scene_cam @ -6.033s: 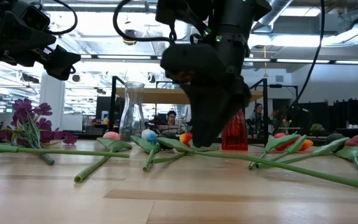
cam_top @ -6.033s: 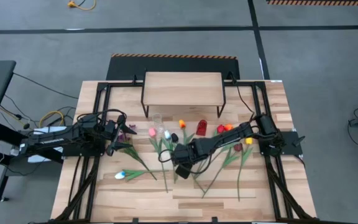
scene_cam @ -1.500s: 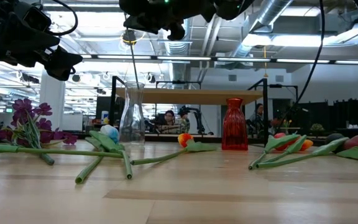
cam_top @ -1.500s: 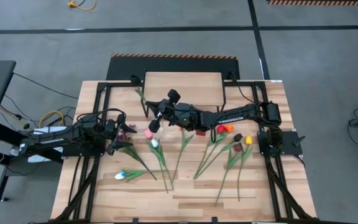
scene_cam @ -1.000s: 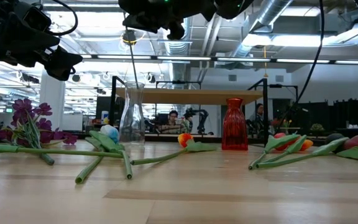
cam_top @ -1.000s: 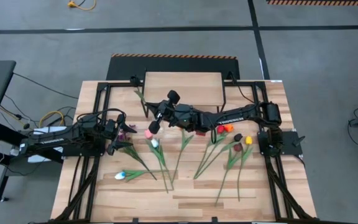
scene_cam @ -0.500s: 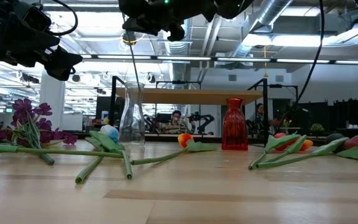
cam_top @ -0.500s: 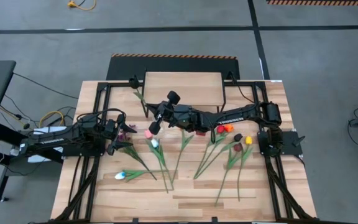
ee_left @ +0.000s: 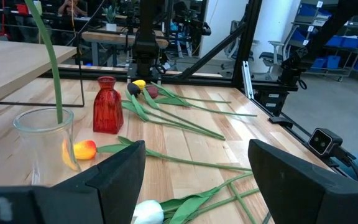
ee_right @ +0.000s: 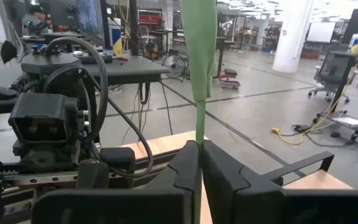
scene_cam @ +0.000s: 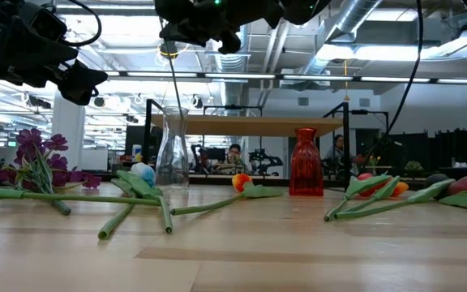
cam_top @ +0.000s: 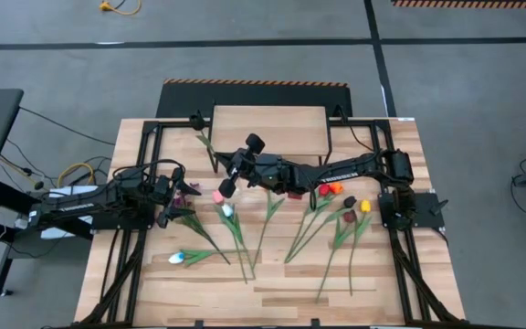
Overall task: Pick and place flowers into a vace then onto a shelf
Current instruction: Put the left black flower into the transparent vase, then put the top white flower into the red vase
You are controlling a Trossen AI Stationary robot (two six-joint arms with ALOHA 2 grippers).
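High view: the right gripper hangs over the clear vase, jaws clenched on a green stem so it drops inside. Left gripper, jaws released, waits at nine o'clock.

Low view: the shelf stands behind, clear; loose flowers crowd the tabletop.

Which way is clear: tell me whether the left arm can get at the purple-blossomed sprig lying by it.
Probably yes. The left gripper hangs open right over the purple-blossomed sprig, and nothing lies between them. The right gripper is farther off over the clear glass vase, shut on a green flower stem, so it does not block the way.
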